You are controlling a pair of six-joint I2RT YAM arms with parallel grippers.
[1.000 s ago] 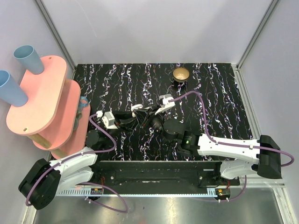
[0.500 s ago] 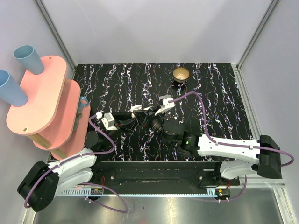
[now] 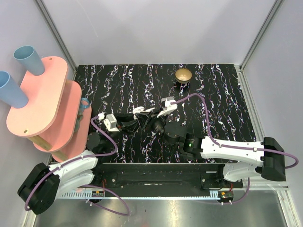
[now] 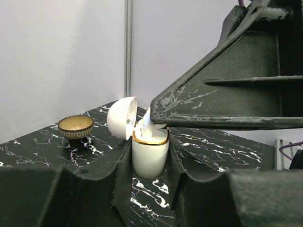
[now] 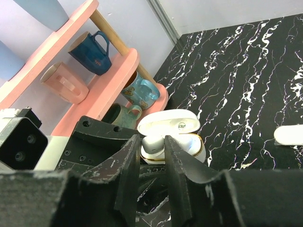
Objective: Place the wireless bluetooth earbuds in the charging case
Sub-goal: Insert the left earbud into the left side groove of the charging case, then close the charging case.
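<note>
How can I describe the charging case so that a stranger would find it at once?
Look near the middle of the black marbled table. There the left pincer clamps a small white charging case, standing upright with its lid swung open. Its gold rim band and rounded white body distinguish it from the gold bowl farther back.

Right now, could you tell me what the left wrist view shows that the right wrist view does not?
Only the left wrist view shows the gold dish, and how the left gripper clamps the charging case on both sides.

Only the right wrist view shows the pink shelf with mugs, and a small white piece lying off to the right.

Both show the case with its lid open and an earbud at its mouth, by the right gripper; whether the earbud is gripped, I cannot tell.
</note>
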